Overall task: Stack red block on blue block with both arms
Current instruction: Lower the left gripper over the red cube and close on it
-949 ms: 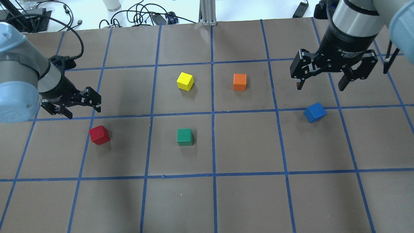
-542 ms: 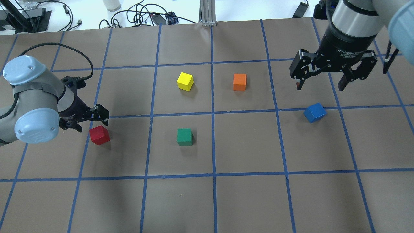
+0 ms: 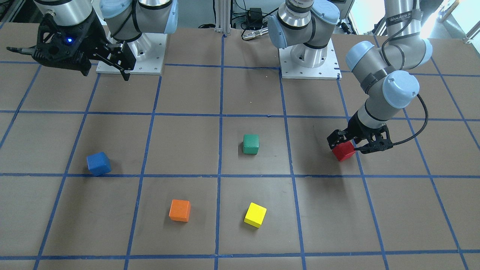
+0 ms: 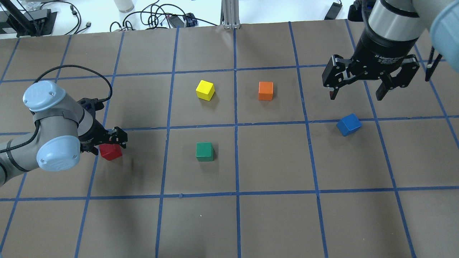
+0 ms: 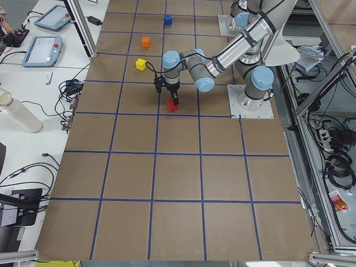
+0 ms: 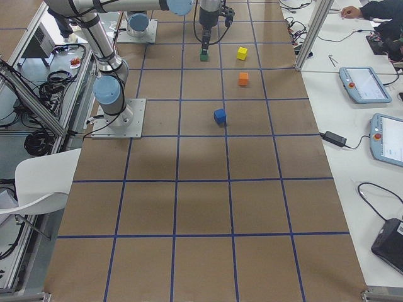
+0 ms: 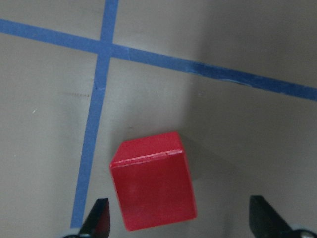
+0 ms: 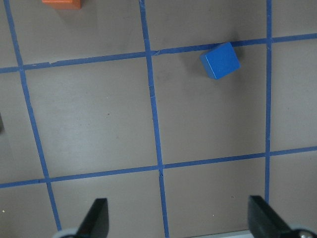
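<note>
The red block sits on the brown table at the left; it also shows in the front view and the left wrist view. My left gripper is open and low over it. Its fingers stand on either side of the block with gaps, not touching. The blue block lies at the right, turned askew, just below a tape line; it also shows in the right wrist view. My right gripper is open and empty. It hangs high, behind the blue block.
A green cube, a yellow cube and an orange cube stand in the middle of the table between the two arms. Blue tape lines form a grid on the table. Cables and devices lie past the far edge.
My left arm has swung in and down, from beside and behind the red block to straddling it with open fingers. My right gripper and all the cubes have stayed where they were.
</note>
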`<state>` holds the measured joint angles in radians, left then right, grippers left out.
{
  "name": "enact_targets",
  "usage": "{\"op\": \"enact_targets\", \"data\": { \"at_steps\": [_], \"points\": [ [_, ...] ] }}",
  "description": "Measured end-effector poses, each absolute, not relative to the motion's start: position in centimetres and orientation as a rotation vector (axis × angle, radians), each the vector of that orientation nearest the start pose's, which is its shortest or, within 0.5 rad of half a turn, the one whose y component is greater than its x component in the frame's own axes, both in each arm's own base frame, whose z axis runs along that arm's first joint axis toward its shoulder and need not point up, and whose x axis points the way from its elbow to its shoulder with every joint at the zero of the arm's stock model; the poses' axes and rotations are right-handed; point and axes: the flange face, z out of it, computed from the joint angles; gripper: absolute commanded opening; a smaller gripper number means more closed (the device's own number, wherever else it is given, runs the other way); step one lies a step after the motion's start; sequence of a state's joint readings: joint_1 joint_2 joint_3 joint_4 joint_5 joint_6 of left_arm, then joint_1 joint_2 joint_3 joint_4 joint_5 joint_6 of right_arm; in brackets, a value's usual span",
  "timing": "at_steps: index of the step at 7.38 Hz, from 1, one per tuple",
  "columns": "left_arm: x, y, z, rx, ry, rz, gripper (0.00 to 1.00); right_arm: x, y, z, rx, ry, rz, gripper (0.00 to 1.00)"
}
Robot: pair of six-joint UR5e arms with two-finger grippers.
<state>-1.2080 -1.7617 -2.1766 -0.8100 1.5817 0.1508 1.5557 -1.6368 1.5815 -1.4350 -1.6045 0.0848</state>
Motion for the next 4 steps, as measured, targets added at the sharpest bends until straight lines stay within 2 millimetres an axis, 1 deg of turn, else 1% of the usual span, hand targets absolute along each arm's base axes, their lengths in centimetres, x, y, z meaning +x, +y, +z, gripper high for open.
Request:
{"op": "enact_targets", "data": {
  "at_steps": [1, 2, 4],
  "points": [
    [3.78, -46.8, 19.04, -0.31, 3.115, 0.06, 0.26, 12.29, -45.69, 50.1, 0.156, 3.172, 0.126, 1.0],
    [3.86, -46.82, 18.76, -0.285, 3.113, 0.06, 0.01, 12.29, -45.69, 50.09, 0.155, 3.173, 0.127, 1.0],
    [3.96, -47.0, 19.07, -0.236, 3.113, 0.046, 0.0, 12.25, -45.7, 50.11, 0.155, 3.173, 0.125, 1.0]
  ]
}}
